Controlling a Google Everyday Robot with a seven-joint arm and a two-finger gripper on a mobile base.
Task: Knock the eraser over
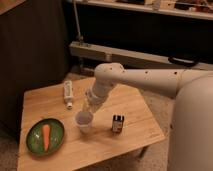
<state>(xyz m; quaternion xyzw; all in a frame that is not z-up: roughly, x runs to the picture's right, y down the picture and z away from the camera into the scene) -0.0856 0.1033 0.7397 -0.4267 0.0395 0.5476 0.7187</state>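
Camera view: a light wooden worktop carries everything. The small black rectangular eraser with an orange-yellow label stands on end near the worktop's middle, towards the right of the picture. Its long axis is vertical and its label faces the camera, so it has not yet been knocked over.

The white robot arm reaches in from the right and bends down. Its jaws hang just above the white paper cup, close to its rim. Whether they are parted or closed I cannot tell.

From the jaws the eraser lies to the picture's right, lower and a little nearer the camera. It is near the cup but apart from it. A sideways push against its upper half should tip it, and the cup is close enough to be bumped.

Further left are a round green plate holding an orange carrot and a white tube-shaped bottle lying flat.
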